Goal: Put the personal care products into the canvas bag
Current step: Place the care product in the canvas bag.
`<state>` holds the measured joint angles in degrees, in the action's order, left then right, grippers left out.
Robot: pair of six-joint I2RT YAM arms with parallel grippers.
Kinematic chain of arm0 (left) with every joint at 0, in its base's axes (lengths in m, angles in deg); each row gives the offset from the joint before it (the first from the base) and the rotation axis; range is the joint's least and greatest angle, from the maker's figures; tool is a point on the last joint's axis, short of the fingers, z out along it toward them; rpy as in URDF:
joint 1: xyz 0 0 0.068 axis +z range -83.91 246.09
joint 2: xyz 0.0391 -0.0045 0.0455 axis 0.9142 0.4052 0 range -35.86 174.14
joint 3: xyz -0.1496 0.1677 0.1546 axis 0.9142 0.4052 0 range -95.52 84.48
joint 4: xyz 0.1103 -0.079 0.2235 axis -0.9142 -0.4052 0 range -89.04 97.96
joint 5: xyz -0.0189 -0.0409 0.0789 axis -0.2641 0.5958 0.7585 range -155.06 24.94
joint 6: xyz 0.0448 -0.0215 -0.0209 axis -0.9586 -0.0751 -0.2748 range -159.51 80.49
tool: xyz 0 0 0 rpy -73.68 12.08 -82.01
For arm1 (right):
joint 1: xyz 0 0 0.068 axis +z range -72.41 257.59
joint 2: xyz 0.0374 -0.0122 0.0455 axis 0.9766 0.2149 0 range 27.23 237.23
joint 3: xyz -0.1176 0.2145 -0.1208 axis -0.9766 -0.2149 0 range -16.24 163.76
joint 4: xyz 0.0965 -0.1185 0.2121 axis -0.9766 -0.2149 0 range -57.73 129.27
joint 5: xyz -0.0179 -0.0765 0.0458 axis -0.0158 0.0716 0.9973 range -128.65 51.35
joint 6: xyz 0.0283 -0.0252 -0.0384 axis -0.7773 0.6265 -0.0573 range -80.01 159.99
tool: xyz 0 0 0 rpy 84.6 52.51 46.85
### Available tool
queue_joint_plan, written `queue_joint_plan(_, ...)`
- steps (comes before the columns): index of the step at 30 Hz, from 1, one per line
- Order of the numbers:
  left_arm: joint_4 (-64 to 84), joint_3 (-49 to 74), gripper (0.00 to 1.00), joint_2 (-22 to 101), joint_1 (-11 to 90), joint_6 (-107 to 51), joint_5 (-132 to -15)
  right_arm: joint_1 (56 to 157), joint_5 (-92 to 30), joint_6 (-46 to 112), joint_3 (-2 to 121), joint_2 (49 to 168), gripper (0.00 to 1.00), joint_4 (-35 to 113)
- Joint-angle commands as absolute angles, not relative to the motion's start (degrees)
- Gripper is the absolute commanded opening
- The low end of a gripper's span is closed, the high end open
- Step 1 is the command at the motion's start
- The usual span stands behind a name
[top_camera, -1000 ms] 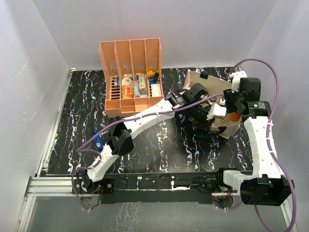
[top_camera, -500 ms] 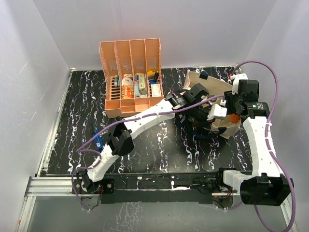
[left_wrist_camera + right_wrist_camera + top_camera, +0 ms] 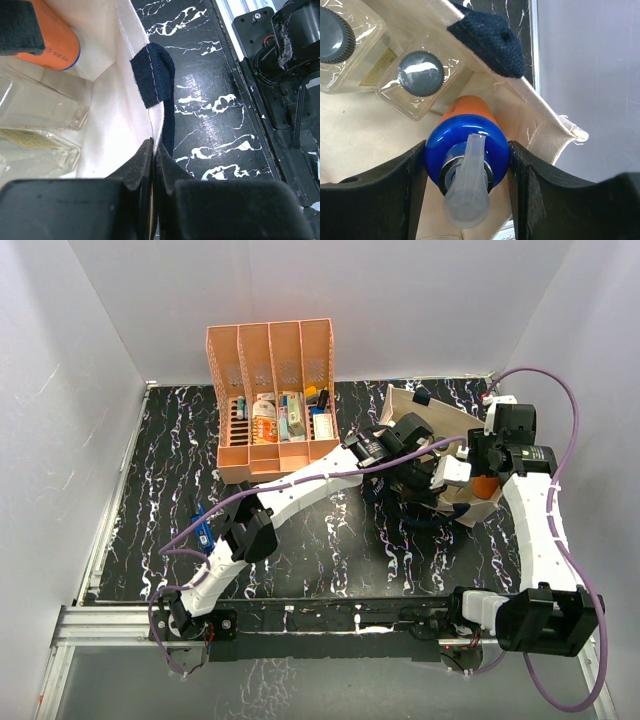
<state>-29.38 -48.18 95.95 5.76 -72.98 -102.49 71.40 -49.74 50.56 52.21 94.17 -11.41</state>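
Item: orange bottle [image 3: 470, 112] going into bag [image 3: 425, 405], R back corner of bench [image 3: 170, 470].
My L gripper [image 3: 152, 150] pinches bag rim, holding mouth open; R gripper [image 3: 467, 185] clamps orange bottle partway in, beside two clear bottles [image 3: 417, 80]. Next, I judge: lower, release, w/o snagging strap [image 3: 490, 42].

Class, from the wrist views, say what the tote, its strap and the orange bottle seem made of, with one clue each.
The tote looks like matte cream canvas: stitched hem, soft folds. Its strap seems navy woven webbing, weave visible. The orange bottle is probably glossy plastic, with shiny blue cap and translucent nozzle.
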Motion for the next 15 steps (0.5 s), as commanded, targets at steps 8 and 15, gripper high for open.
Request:
queue_joint_plan(8, -29.0, -51.3, 0.00, 95.4, 4.0, -72.8, -103.4, 67.6, -49.8, 49.4, 52.1, 94.1, 0.08, -7.1)
queue_joint_plan(15, -29.0, -51.4, 0.00, 95.4, 3.9, -73.2, -103.2, 66.3, -44.9, 48.0, 49.5, 94.2, 0.08, -6.1)
